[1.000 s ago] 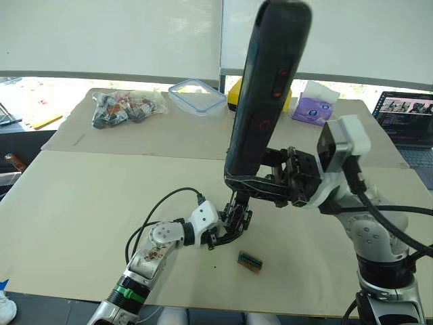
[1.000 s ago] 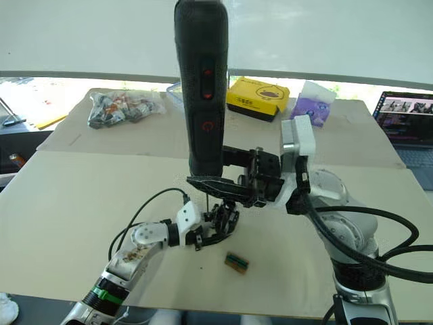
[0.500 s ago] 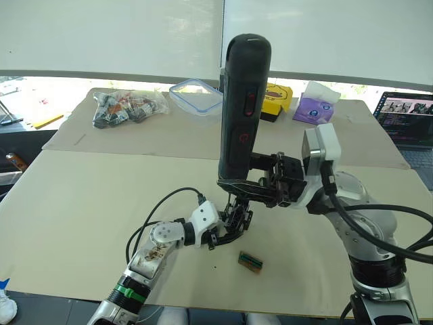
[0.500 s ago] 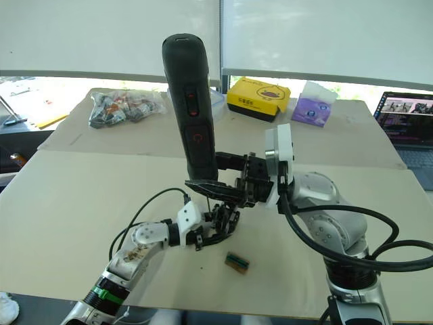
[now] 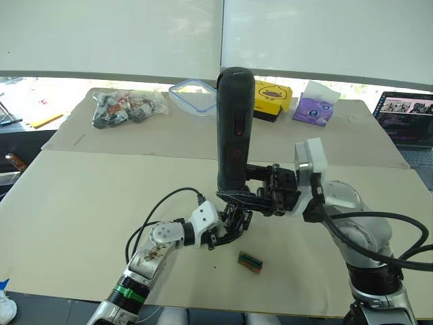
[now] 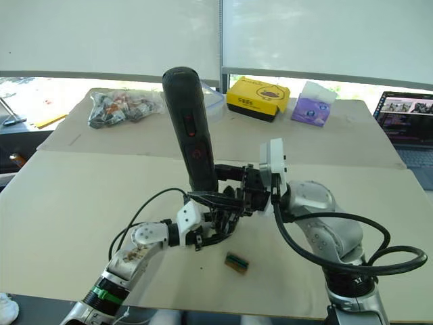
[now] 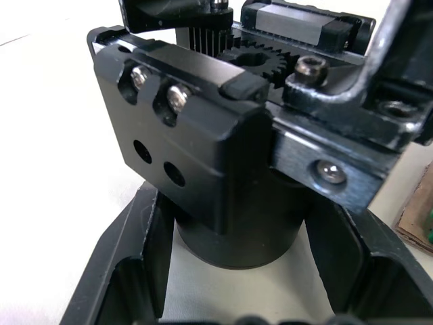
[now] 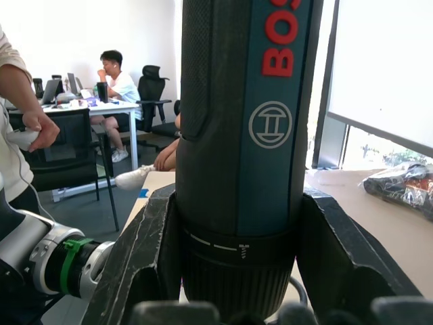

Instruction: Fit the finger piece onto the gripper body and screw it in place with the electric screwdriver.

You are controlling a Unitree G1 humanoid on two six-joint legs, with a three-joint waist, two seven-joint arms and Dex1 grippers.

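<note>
The electric screwdriver stands nearly upright, a tall black cylinder with red marks, and my right gripper is shut around its lower end. Its tip points down onto the gripper body, a chunky black block resting low on the table. My left gripper is shut on that block, with its fingers on either side of the round base. On the body sits a black block with two screw heads and two open holes. I cannot tell the finger piece apart from the body.
A small green-and-tan block lies just in front of the grippers. At the table's far side are a bag of parts, a clear lid, a yellow box, a purple tissue pack and a laptop. People sit at desks beyond.
My right arm has brought the screwdriver down and to the left, from a forward lean to nearly upright over the gripper body. The left arm has stayed put.
</note>
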